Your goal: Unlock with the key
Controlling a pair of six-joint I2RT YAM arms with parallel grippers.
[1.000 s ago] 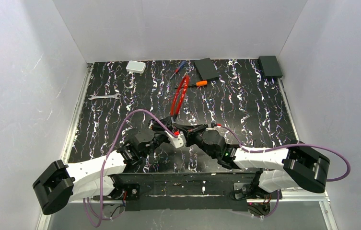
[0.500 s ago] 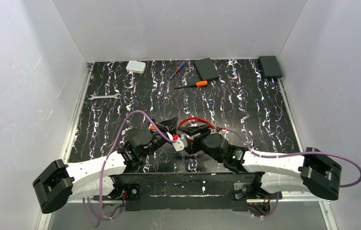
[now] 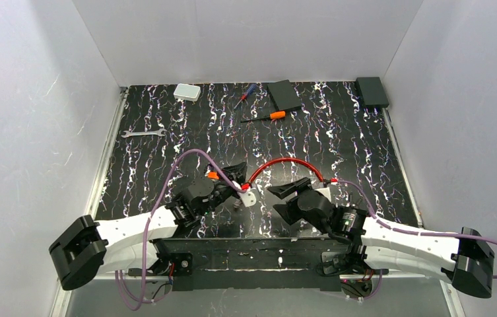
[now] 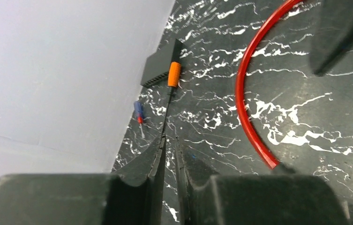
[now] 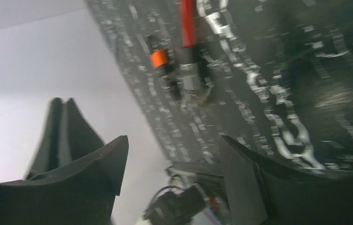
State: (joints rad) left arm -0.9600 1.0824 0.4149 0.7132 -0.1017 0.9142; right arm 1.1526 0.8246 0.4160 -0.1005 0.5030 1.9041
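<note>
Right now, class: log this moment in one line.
left gripper shut | right gripper open, empty | key near cable end

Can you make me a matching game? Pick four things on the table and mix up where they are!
Things:
1. flat silver wrench
2. small white rectangular box
3. thin red cable
4. long orange-handled screwdriver

Places:
A. curved in an arc in the middle
B. at the far edge, toward the left
C. alone near the left edge of the black marbled table
D. just in front of the flat black box

Pairs: 1-C, 2-B, 3-A, 4-D
</note>
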